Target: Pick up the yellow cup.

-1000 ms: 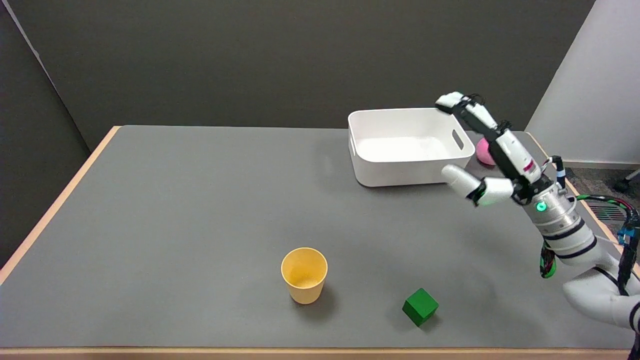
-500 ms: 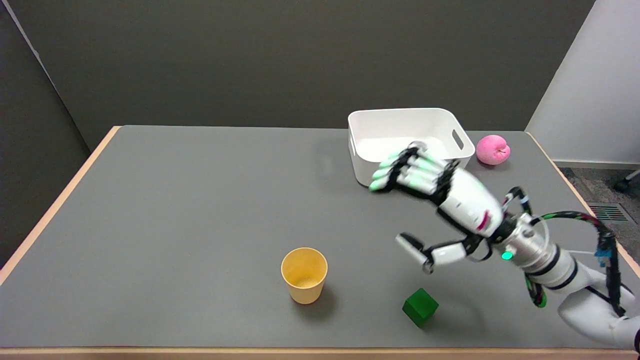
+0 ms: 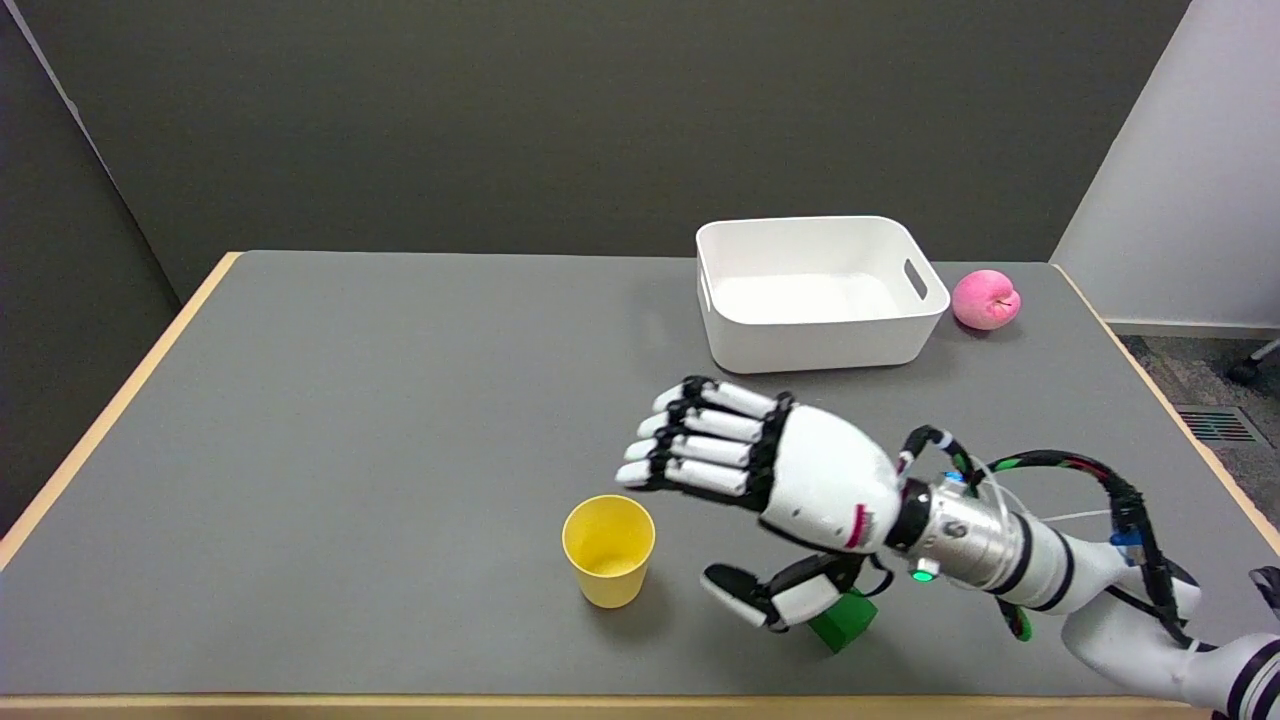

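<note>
The right robot hand [image 3: 775, 490] hovers above the grey counter [image 3: 350, 420] with its fingers [image 3: 700, 450] stretched out together toward the left and its thumb held apart below them, so it is open and holds nothing; the yellow cup [image 3: 608, 550] stands upright on the counter just to the left of the robot hand, mouth up and untouched, its rim just below and left of the fingertips and level with the gap between fingers and thumb; the thumb lies in front of a green cube [image 3: 842, 620], which sits near the counter's front edge, partly hidden behind it; farther back stands a white bin [image 3: 820, 345], and a pink apple [image 3: 986, 299] rests beside the bin on its right; the step in hand looks to be the approach, with the grasp not yet made; the next move likely calls for sliding the robot hand leftward and a little lower, so the cup's wall sits between fingers and thumb, then closing gently so the light cup does not tip or skid away
</note>
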